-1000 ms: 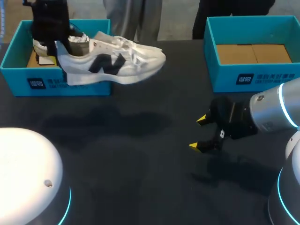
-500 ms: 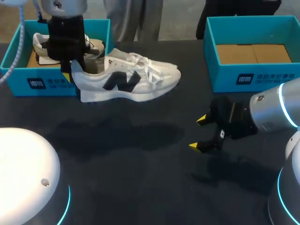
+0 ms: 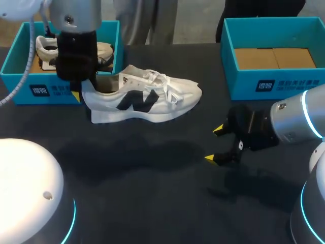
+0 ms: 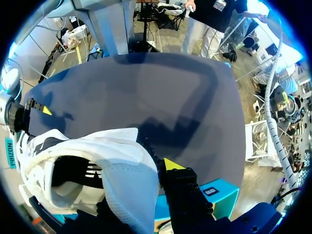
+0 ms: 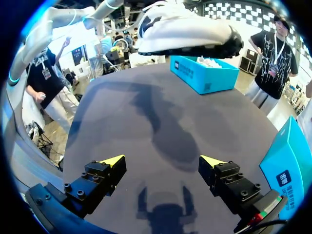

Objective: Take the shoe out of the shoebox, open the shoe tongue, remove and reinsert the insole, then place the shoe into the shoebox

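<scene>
The left tool [image 3: 78,87] was clamped on the heel collar of the white shoe [image 3: 147,99] - 1 yellow-tipped finger [image 4: 173,164] sat outside the heel, while the other was hidden by the shoe. The shoe hung above the dark counter [image 3: 152,203] with its shadow below it, just in front of the left shoebox [image 3: 51,90], its toe pointing toward the right arm's side. A 2nd white shoe [image 3: 48,48] lay inside that box. The right tool [image 3: 214,144] hovered low over the counter, well apart from the shoe, its 2 fingers spread wide with nothing between them. Behind it stood the right shoebox [image 3: 274,84] - only a brown cardboard floor showed inside.
</scene>
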Tool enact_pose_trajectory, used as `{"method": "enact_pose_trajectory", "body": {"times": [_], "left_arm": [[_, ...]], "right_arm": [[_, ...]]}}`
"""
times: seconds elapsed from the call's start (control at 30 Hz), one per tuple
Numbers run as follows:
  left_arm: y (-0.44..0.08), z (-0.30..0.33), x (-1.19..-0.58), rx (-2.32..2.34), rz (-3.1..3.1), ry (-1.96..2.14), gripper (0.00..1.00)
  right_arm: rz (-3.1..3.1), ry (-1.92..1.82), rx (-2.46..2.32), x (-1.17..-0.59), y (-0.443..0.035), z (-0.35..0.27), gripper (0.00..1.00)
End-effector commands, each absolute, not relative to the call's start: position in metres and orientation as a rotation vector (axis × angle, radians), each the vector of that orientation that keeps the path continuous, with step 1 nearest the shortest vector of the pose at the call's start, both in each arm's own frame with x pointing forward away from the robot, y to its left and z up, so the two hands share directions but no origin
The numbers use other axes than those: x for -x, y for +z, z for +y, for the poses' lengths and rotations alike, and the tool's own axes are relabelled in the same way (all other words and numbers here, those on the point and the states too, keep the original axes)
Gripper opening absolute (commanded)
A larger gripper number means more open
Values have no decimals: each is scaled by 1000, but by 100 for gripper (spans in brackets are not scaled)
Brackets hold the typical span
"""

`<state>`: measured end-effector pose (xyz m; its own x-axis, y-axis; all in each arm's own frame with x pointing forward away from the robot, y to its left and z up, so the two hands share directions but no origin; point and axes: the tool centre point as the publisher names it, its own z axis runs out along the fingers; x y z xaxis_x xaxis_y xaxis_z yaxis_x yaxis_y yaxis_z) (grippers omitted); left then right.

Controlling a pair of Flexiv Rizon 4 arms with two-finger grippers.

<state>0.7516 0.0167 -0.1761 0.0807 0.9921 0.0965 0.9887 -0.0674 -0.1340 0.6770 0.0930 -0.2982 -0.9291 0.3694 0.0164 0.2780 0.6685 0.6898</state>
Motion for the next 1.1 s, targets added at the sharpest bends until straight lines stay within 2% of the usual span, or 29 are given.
{"method": "enact_pose_trajectory", "body": {"times": [0.03, 1.1], "left_arm": [[-186, 15, -738, 2198, -2043, 3, 0], [-227, -3, -738, 2141, -2028, -42, 0]], "right_arm": [[2753, 1104, -539, -676, -298, 94, 100], [2753, 1104, -539, -676, -298, 94, 100]]}}
